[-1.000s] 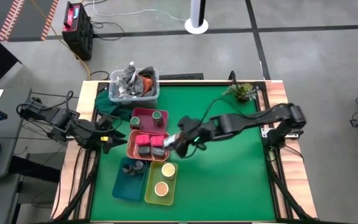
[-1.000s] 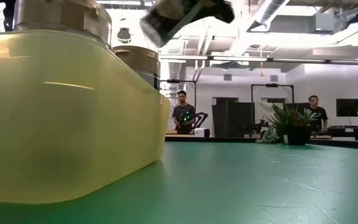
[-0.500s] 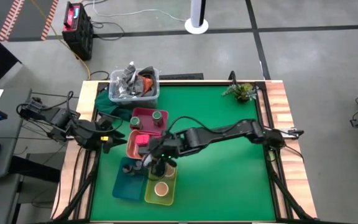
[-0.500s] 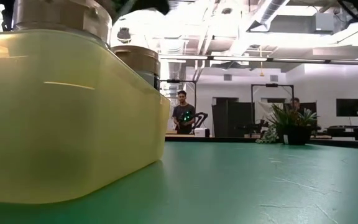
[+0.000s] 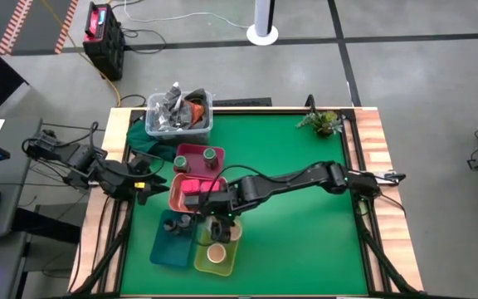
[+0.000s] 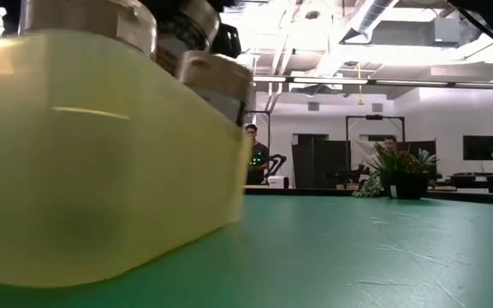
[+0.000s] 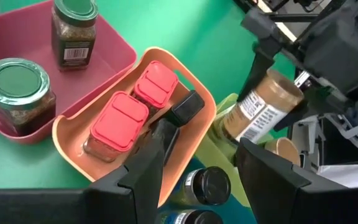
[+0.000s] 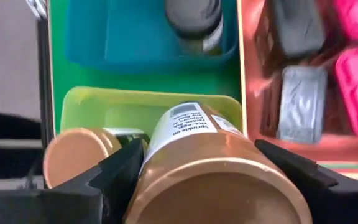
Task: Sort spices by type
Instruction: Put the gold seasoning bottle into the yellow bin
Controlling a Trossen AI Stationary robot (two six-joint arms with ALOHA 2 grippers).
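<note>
Swinging in from three o'clock, the right gripper (image 5: 221, 226) now hangs over the yellow-green tray (image 5: 202, 259), jaws gripping a tan-topped jar (image 8: 213, 165), tilted, above its twin (image 5: 216, 252).

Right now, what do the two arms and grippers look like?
Both arms are dark, slim and multi-jointed. The left arm trails black cables, with a yellow-orange mark by the left gripper. The right gripper has flat black angular fingers on a boxy black wrist.
</note>
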